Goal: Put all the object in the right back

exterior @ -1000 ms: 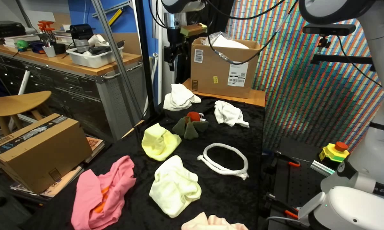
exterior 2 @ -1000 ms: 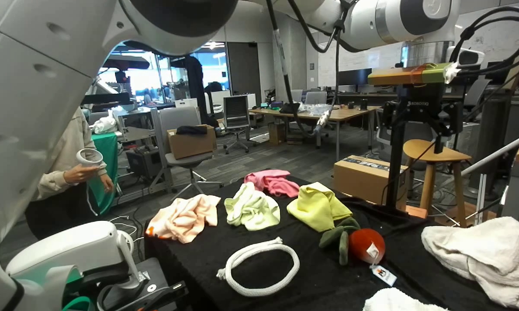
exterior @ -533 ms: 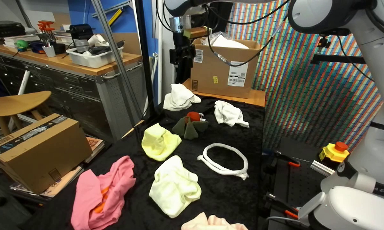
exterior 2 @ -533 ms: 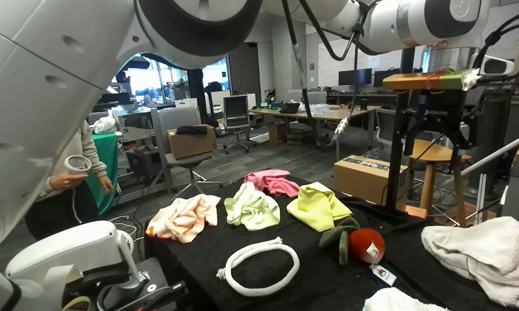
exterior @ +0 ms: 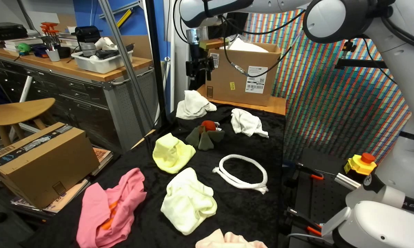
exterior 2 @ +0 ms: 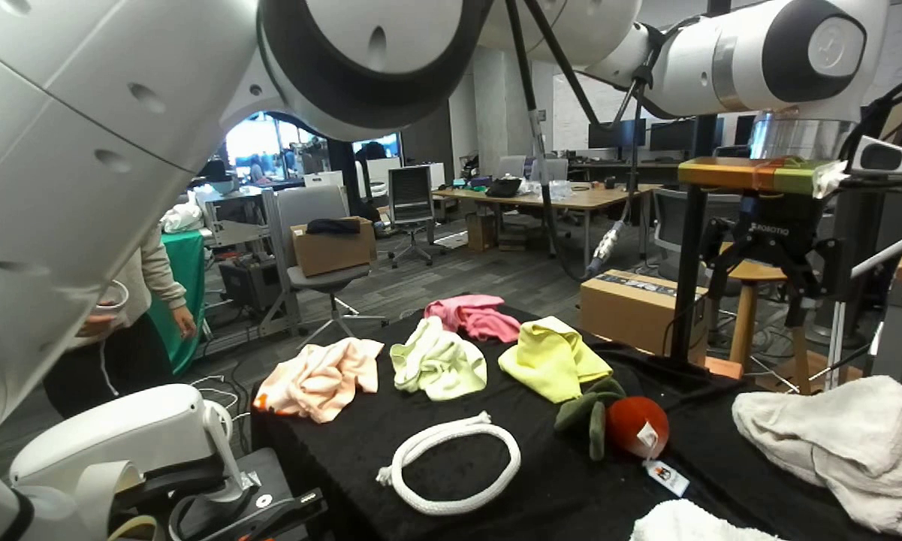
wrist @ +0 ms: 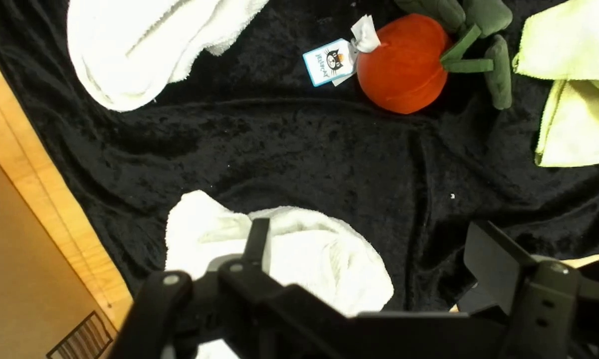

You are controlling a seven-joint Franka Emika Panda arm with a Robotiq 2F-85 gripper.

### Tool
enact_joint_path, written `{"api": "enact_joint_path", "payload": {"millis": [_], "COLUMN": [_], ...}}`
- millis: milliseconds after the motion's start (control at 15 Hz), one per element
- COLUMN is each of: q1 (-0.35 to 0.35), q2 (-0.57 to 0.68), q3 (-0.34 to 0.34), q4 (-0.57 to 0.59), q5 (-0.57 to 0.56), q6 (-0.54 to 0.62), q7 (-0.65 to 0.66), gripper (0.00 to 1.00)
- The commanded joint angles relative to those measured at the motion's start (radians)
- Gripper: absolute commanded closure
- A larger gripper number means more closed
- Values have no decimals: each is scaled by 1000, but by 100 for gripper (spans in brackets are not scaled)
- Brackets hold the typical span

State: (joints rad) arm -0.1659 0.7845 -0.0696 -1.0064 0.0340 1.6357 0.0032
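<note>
The fingers (wrist: 491, 262) stood wide apart, with open air down to the white cloth (wrist: 329, 269) below. A tall box (exterior: 239, 88) blocked the far end of the table (exterior: 244, 212), and a black post (exterior: 157, 62) rose along one side, near the fingers. In an exterior view a cable (exterior: 239, 69) sagged across the front of the box. A broad gap ran from that white cloth to the plush (wrist: 401, 65), and room showed between plush and ring (exterior 2: 444, 508), but plush and yellow cloth (exterior: 172, 153) left hardly any passage between them
</note>
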Motion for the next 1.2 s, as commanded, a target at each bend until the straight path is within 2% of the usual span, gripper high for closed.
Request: {"api": "enact_joint_path", "payload": {"millis": [0,600,1133], "q1": [-26,-30,-30], "q2": [-19,-149,-144], "q3": [10,17,20], "q4": [-25,-229,-282], "q5": [56,103,119], "q6": [-15,9,38], "q7": [33,13,-27], "gripper": [0,0,0]}}
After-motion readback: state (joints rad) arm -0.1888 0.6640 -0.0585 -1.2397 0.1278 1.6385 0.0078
